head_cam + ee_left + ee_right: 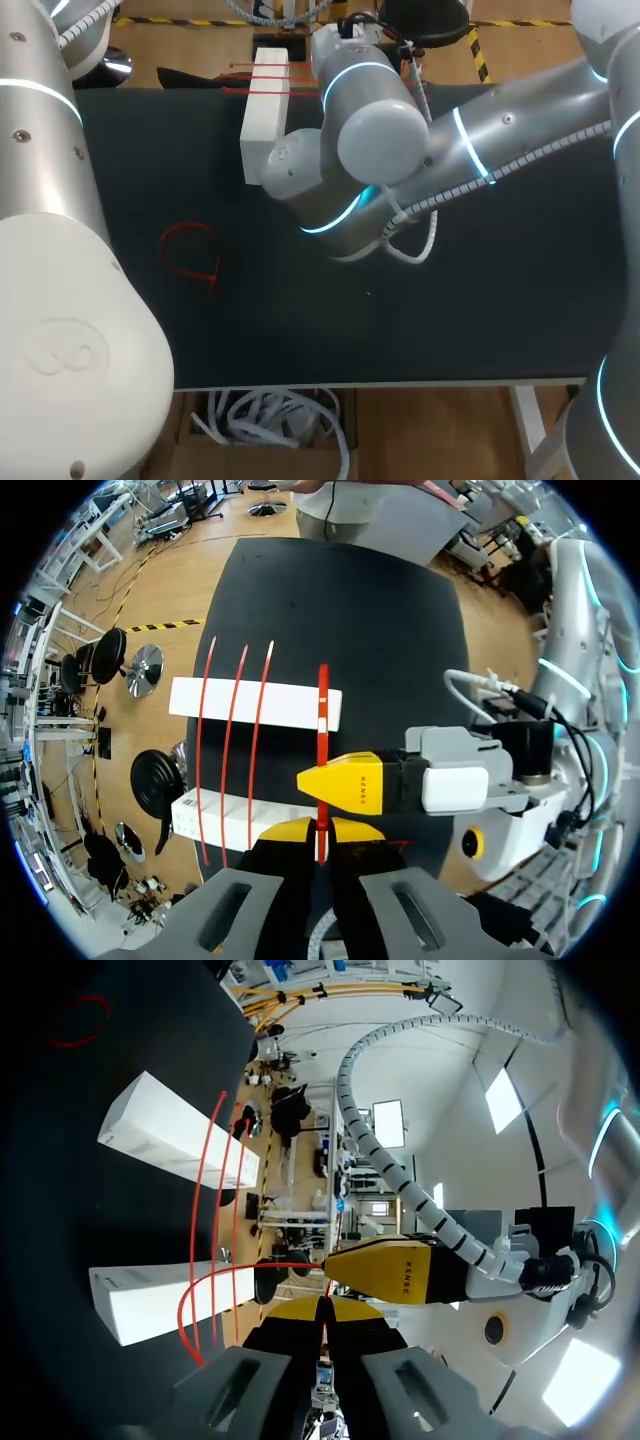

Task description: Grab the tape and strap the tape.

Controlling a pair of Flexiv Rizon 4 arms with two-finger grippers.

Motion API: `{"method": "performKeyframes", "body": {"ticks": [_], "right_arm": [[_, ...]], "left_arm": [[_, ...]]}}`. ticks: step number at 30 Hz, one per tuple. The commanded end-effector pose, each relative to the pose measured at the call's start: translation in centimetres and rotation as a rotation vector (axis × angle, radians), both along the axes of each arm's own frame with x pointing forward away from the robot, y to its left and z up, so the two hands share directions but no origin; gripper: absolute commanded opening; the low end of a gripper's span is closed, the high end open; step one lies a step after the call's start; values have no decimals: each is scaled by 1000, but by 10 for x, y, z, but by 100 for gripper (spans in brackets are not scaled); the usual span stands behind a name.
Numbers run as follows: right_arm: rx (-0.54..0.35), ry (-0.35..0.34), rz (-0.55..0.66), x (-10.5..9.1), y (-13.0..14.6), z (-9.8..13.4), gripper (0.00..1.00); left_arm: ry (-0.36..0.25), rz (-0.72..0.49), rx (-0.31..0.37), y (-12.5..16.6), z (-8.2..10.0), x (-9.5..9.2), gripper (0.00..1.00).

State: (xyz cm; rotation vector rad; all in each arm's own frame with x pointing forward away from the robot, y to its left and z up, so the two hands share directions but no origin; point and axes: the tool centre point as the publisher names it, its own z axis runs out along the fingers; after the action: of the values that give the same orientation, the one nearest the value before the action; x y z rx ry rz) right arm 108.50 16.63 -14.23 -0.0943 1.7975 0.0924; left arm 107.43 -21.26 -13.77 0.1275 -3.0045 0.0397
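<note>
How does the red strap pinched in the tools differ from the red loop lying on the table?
The held strap bows in the air between the tools; the loop is curled up. The left tool and right tool pinch the held strap; nothing touches the loop. The held strap is up off the table; the loop lies on bare table, apart from the white blocks. Both are thin and red.

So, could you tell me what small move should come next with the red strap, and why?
Probably a short pull by the left gripper, which looks shut on the fourth red strap, to draw it taut. It is held up in the air beside three laid straps; the right gripper looks shut on it too, and it bows slack in the right wrist view.
</note>
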Motion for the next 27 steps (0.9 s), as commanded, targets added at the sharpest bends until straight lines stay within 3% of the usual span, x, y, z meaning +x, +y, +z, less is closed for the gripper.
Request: {"method": "performKeyframes", "body": {"ticks": [1,27], "right_arm": [[6,4,14,0,-1,2,0],[40,17,28,4,-1,1,0]], "left_arm": [[4,0,5,-2,2,2,0],[4,0,5,-2,2,2,0]]}}
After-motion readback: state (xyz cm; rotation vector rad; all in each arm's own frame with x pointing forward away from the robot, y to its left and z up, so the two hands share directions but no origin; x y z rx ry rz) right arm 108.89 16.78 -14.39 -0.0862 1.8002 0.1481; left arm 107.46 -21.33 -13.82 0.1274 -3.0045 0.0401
